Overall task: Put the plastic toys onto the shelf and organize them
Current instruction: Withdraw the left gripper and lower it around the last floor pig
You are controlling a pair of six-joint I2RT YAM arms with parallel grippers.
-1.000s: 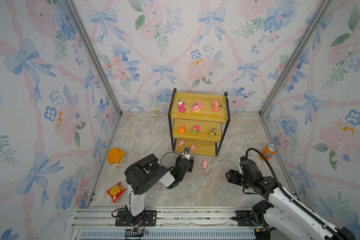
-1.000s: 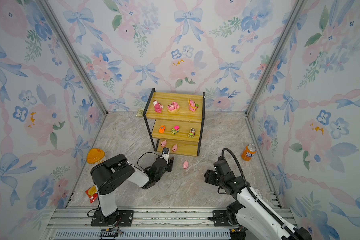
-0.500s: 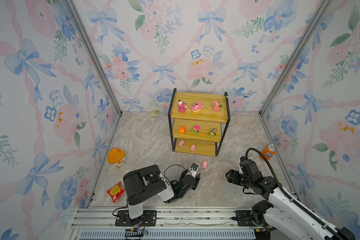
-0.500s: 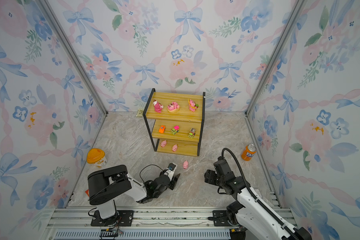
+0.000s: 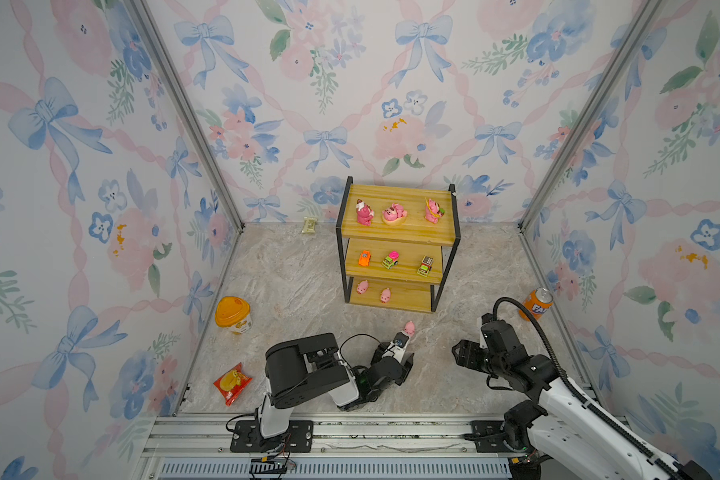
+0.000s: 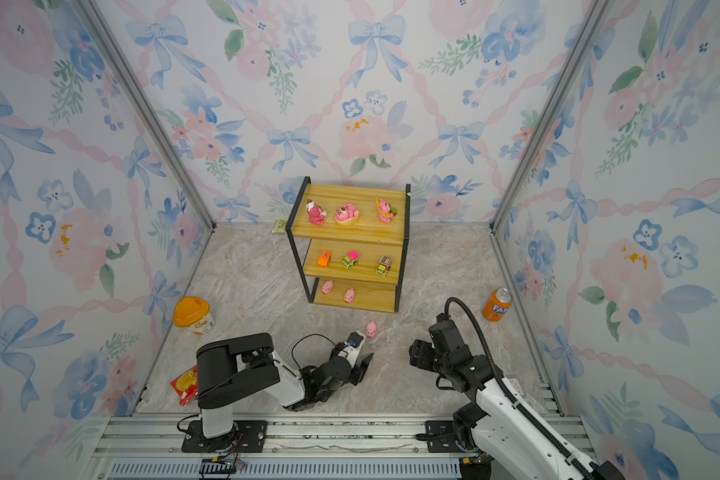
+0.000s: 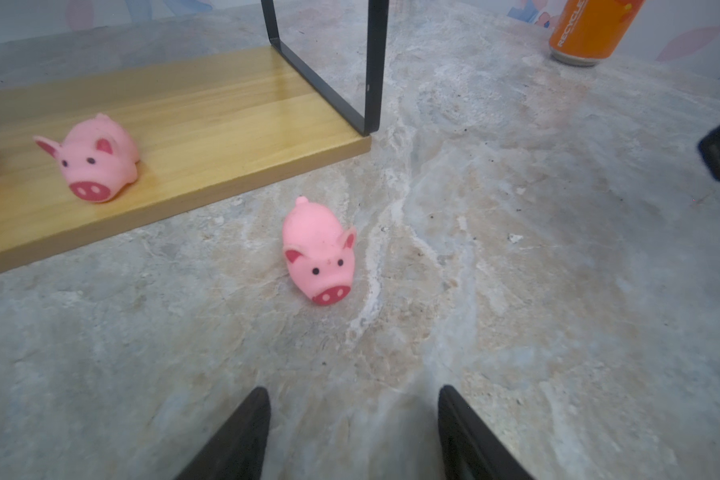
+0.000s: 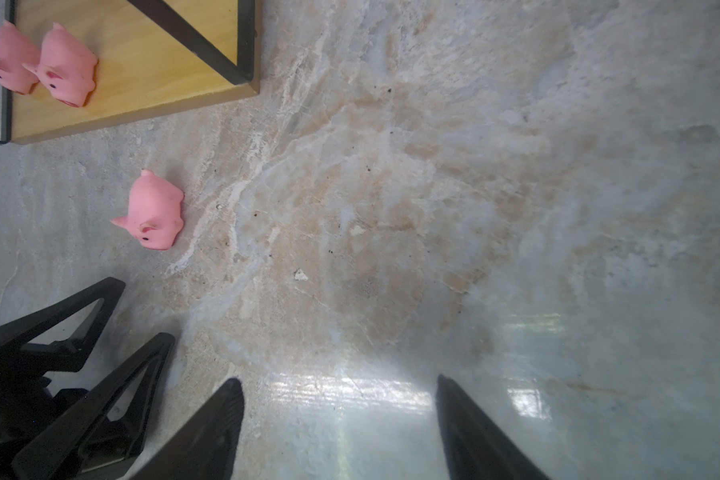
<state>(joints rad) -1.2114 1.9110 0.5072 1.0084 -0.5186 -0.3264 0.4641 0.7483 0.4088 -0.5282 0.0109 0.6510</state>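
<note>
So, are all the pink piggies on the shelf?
No, one pink pig sits on the floor just in front of the shelf, off its bottom board.

Floral wallpaper walls (image 5: pixel 391 104), blue bows; grey-beige marbled floor (image 5: pixel 292 266); aluminium corner posts (image 5: pixel 184 112).

Left arm (image 5: pixel 304 370) and right arm (image 5: pixel 558 390) had black joints and white links, black cable (image 5: pixel 533 320) looped over each wrist, tapered black fingers (image 7: pixel 242 436), bases bolted to silver rail (image 5: pixel 371 432).
</note>
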